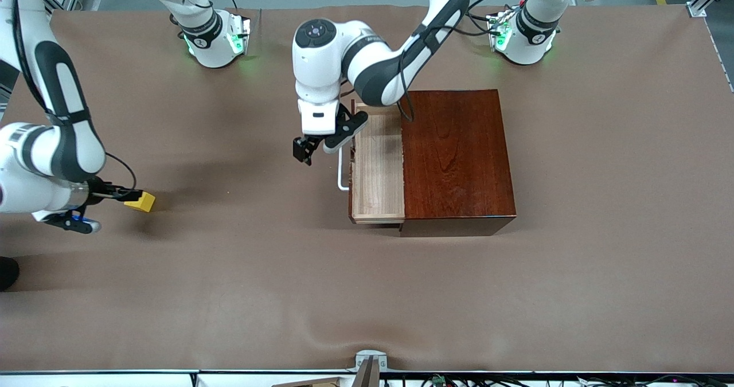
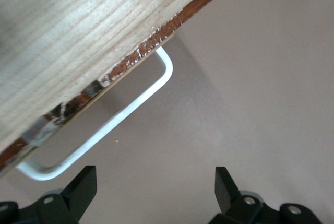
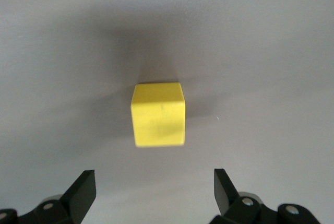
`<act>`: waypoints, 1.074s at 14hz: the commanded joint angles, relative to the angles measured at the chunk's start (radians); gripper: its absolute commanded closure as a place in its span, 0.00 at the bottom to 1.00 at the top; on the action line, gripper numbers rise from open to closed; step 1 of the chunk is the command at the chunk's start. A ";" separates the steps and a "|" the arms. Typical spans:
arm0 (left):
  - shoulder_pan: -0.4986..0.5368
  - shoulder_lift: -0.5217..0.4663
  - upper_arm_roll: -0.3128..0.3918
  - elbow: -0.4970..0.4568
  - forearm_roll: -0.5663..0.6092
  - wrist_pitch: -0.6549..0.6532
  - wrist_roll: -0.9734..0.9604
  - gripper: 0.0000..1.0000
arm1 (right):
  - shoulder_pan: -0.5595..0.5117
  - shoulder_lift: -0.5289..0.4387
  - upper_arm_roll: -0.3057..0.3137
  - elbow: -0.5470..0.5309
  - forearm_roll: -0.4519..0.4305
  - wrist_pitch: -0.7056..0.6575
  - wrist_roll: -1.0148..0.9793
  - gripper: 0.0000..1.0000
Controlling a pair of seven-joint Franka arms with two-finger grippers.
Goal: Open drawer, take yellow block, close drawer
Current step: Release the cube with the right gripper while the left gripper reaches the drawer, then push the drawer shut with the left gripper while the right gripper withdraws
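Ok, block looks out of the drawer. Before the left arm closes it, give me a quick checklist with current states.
1. Yellow block out of the drawer and on the table toward the right arm's end: ok.
2. Right gripper has let go, fingers open, block lying apart from them: ok.
3. Drawer tray has nothing in it: ok.
4. Left gripper beside the white handle, fingers open, not touching it: ok.
5. Nothing between the drawer front and the box to block sliding: cannot tell.
6. Drawer shut: not ok, it stands pulled out.
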 commanded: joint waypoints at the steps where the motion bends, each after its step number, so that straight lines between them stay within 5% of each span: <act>1: -0.004 0.047 0.010 0.043 0.018 0.017 -0.081 0.00 | 0.029 -0.043 0.009 0.079 -0.023 -0.123 0.005 0.00; 15: -0.006 0.090 0.020 0.025 0.030 -0.011 -0.245 0.00 | 0.184 -0.138 0.010 0.537 -0.014 -0.602 0.019 0.00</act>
